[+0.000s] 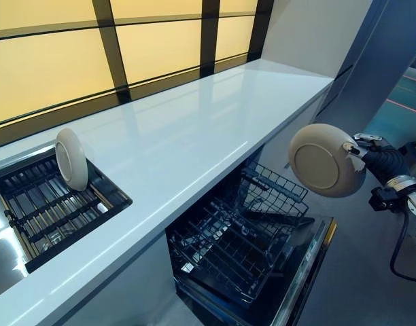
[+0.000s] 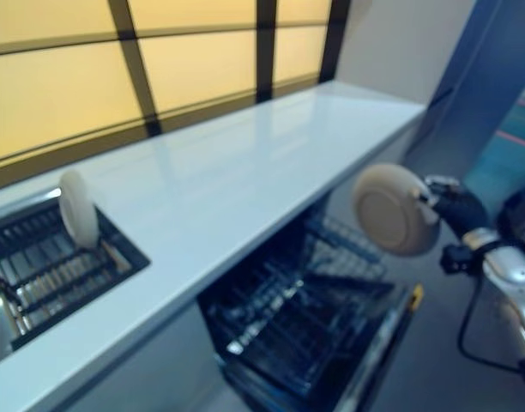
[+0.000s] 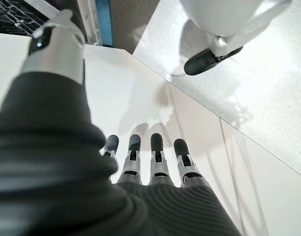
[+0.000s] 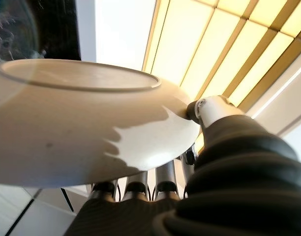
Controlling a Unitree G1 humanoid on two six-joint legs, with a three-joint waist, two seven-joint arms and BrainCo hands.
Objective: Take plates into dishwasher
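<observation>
Holding: right hand (image 1: 371,157) pinches round cream ceramic plate (image 1: 325,161) above open black wire dishwasher rack (image 1: 242,238).
Left hand (image 3: 150,162): fingers straight, empty.
Sink rack (image 1: 48,214): second cream plate (image 1: 71,159) upright.

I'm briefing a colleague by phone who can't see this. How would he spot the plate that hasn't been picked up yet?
Start at the long white countertop, then go to the sunken drying rack at its left end. The plate stands there on edge, untouched, unlike the one the right hand holds over the dishwasher.
</observation>
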